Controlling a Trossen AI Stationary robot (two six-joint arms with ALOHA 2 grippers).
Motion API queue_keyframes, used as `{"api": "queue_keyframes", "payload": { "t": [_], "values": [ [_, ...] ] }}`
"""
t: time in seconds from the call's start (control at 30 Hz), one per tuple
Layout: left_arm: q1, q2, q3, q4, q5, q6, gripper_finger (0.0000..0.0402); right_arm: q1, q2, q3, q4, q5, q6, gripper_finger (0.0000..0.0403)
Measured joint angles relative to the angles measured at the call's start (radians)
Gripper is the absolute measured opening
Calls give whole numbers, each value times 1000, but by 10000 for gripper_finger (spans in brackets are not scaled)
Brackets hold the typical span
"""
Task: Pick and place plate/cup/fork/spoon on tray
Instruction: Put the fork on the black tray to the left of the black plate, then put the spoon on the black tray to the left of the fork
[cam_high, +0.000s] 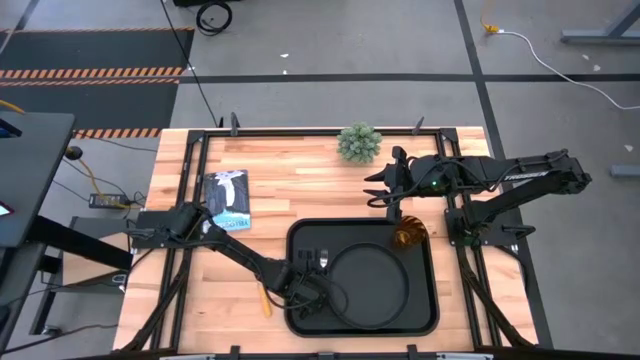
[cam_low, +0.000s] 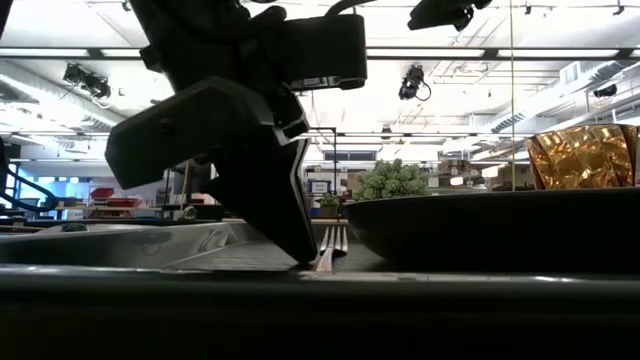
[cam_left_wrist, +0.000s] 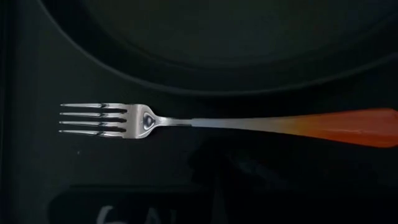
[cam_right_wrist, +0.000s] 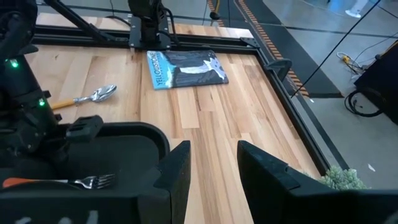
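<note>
The black tray (cam_high: 300, 240) lies at the table's near middle. The round black plate (cam_high: 372, 285) rests flat in it. The amber cup (cam_high: 410, 237) stands upright at the tray's far right corner. A fork (cam_left_wrist: 186, 122) with silver tines and an orange handle lies flat on the tray floor, left of the plate. The spoon (cam_right_wrist: 96, 94) lies on the wood left of the tray, and its orange handle shows in the high view (cam_high: 265, 300). My left gripper (cam_high: 305, 288) hangs low over the fork. My right gripper (cam_right_wrist: 214, 149) is open and empty over the wood beyond the tray's far edge (cam_high: 372, 187).
A blue booklet (cam_high: 228, 198) lies at the far left of the table. A small green plant (cam_high: 359, 142) stands at the far edge. Black frame rails (cam_high: 190, 170) run along the table's sides. Bare wood (cam_high: 300, 180) lies between the booklet and my right gripper.
</note>
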Motion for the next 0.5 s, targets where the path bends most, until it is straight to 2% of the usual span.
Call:
{"api": "queue_keyframes", "payload": {
  "t": [0.3,0.5],
  "values": [
    [-1,-9,0,-4,14,-12,25,0,0,0,0,0,-1,138],
    [2,-104,-1,-13,72,-221,25,0,0,0,-1,0,-2,138]
  ]
}}
